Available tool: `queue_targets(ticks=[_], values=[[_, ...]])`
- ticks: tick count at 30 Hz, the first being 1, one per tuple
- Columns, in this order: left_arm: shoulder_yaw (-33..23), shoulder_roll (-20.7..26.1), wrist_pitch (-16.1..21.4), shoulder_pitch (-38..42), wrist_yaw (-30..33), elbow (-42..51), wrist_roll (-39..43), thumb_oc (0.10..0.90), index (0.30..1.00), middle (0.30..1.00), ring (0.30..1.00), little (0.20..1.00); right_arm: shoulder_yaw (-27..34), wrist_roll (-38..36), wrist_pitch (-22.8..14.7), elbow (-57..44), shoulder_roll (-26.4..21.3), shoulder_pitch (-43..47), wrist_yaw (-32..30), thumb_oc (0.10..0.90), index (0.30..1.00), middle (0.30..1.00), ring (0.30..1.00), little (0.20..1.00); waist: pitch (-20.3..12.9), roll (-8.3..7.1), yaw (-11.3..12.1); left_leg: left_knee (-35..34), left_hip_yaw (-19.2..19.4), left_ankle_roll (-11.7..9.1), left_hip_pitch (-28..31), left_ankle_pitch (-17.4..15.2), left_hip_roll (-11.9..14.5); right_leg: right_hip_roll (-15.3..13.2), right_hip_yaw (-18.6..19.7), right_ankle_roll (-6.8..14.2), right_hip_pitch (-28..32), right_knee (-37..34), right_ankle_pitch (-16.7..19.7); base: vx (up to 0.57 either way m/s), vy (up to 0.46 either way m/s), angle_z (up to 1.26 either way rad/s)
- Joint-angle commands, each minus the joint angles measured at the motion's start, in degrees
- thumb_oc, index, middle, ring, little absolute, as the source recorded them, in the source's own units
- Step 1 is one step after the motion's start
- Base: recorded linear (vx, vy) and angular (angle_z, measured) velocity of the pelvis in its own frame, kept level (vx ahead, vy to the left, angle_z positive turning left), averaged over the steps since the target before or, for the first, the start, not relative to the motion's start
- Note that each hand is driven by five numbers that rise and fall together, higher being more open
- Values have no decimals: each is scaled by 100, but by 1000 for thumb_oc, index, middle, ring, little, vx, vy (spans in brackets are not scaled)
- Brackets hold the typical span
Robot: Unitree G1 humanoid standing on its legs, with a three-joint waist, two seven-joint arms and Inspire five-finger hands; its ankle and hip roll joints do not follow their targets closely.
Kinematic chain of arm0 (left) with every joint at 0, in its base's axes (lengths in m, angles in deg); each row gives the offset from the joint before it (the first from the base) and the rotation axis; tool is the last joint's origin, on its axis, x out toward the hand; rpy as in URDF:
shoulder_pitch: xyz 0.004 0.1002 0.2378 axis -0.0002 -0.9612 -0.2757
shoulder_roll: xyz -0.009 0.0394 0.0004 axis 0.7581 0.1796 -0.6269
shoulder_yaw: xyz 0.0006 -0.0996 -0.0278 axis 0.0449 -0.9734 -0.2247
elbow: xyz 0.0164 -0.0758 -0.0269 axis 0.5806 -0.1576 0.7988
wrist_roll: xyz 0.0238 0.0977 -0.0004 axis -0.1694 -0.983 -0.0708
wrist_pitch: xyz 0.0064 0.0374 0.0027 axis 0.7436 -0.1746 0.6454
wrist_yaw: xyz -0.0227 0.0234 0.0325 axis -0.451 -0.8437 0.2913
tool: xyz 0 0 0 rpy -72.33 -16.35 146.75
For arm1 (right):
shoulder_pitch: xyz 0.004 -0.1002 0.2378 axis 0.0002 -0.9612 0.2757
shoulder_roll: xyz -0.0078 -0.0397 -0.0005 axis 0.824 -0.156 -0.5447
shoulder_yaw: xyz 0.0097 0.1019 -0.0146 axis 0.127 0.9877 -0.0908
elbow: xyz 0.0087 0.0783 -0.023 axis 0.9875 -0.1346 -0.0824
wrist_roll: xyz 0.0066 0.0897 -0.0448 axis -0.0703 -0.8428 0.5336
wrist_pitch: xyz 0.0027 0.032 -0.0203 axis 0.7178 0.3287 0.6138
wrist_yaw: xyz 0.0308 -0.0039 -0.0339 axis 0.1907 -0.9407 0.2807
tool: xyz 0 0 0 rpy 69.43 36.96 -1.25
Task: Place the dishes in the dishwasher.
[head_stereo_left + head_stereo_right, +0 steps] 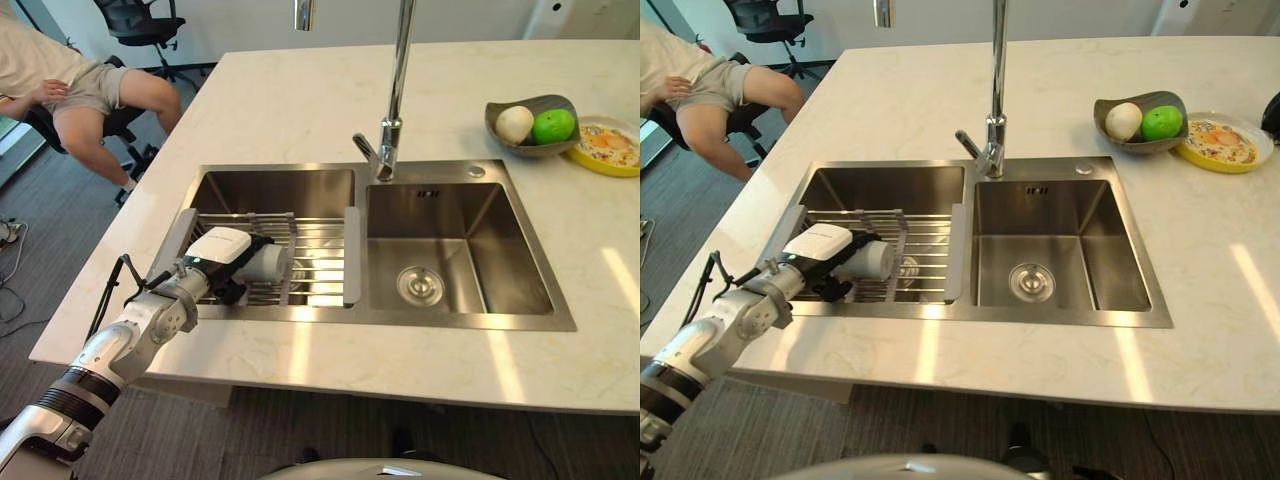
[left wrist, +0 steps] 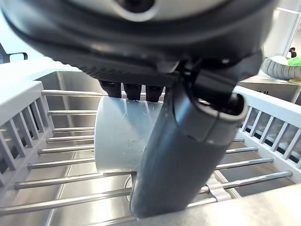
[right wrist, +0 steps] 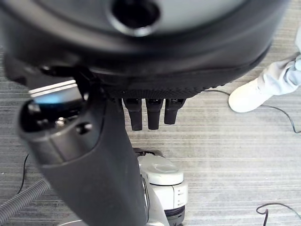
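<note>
Left hand point(image 1: 225, 255) is open round a grey cup point(image 2: 123, 136), its far end hidden.

Cup point(image 2: 123, 136) partly hidden by left robot hand point(image 2: 188, 141), person point(image 1: 70, 80) cut off

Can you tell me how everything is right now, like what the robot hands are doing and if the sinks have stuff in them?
Left hand: open round the cup, over the rack.
Cup: lying on its side.
Rack: sits across the left sink basin.
Right sink basin: empty, drain uncovered.
Faucet: no water running.
Grey bowl: holds two round fruits.
Yellow plate: has food on it.
Right hand: fingers relaxed, holding nothing, above the floor.
</note>
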Motion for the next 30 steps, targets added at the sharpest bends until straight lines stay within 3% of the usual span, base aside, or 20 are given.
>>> queue_targets(ticks=[1, 10, 11, 12, 13, 19, 25, 30], values=[[-450, 211, -98, 998, 190, -34, 101, 800, 900, 900, 900, 900, -77, -98, 20, 41, 75, 59, -44, 800, 900, 900, 900, 900, 12, -364, -46, 13, 15, -194, 161, -369, 135, -271, 74, 463, 302, 101, -341, 4, 0, -4], [44, 209, -288, 1410, -365, -291, 372, 800, 900, 900, 900, 900, -107, -60, 107, 3, 38, 80, 9, 800, 900, 900, 900, 900, 37, -347, -88, 13, 34, -185, 161, -370, 135, -254, 91, 454, 299, 101, -347, 2, 0, -2], [228, 220, -336, 1561, -554, -347, 507, 709, 764, 764, 764, 764, -138, -58, 132, -12, 39, 109, 27, 800, 900, 900, 900, 900, 54, -337, -90, 13, 33, -185, 163, -364, 137, -252, 86, 453, 300, 101, -347, 0, 0, 0], [228, 220, -336, 1561, -554, -347, 507, 709, 764, 764, 764, 764, -138, -58, 132, -12, 39, 109, 27, 800, 900, 900, 900, 900, 54, -337, -90, 13, 33, -185, 163, -364, 137, -252, 86, 453, 300, 101, -347, 0, -6, -4], [394, 264, -355, 1686, -686, -355, 675, 400, 300, 300, 300, 300, -174, -63, 151, -16, 64, 142, 42, 800, 900, 900, 900, 900, 63, -326, -97, 13, 34, -183, 161, -364, 132, -251, 97, 456, 298, 101, -351, 0, 0, 0], [647, 416, -185, 1878, -674, -178, 912, 400, 300, 300, 300, 300, -294, -88, 121, -5, 122, 190, 75, 800, 900, 900, 900, 900, 76, -311, -91, 13, 44, -187, 168, -354, 138, -254, 91, 458, 302, 101, -351, 0, 0, 0], [660, 784, 253, 1980, -291, 284, 872, 400, 300, 300, 300, 300, -286, -149, -10, -14, 79, 144, 37, 800, 900, 900, 900, 900, 38, -286, -73, 13, 16, -221, 199, -348, 163, -246, 44, 458, 356, 101, -397, -1, -2, -1], [51, 1017, 420, 1626, 317, 664, 580, 400, 300, 300, 300, 300, -258, -209, -123, -86, 124, 104, -7, 800, 900, 900, 900, 900, 6, -295, 4, 13, -82, -267, 221, -308, 205, -205, -16, 428, 431, 101, -460, 6, -43, 3]])
